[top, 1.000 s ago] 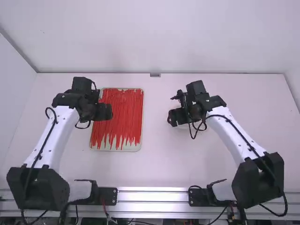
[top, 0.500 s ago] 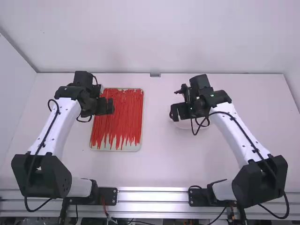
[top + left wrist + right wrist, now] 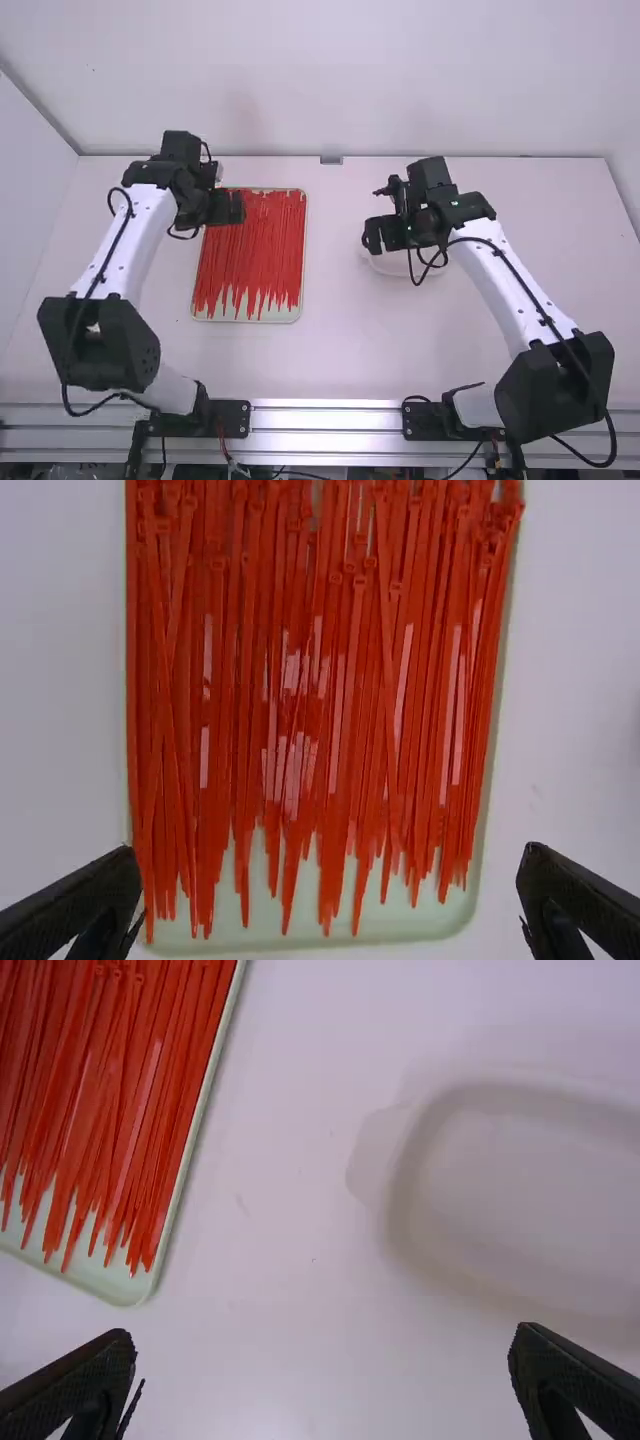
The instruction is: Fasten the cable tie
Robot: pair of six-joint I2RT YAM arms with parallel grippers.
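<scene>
Ties (image 3: 320, 710) everywhere: a thick orange heap lying lengthwise on the tray (image 3: 410, 925), left of centre on the bench (image 3: 340, 330), many crossing and overlapping. None is picked out yet, so by my read the job has barely begun.

Left arm (image 3: 125, 245) hangs over the tray's far left corner, left fingers (image 3: 75, 910) spread wide and empty, one out at each side of the pile. Right arm (image 3: 505, 290) sits well apart, across the middle, right fingers (image 3: 70, 1380) just as wide with nothing between them, above a pale shallow dish (image 3: 520, 1190).

Now the danger. That pile is dense, and fingers this wide coming down on it could easily close on a bunch rather than one tie. Crossed strands may also drag their neighbours off the tray as one lifts. The ties lie flat and thin, so a pinch that lands too high slips off, and one too low scrapes or shoves the tray along the bench. Later comes the fiddly part: feeding tail into head needs both arms close together, and a poor grip lets the tie twist away.
</scene>
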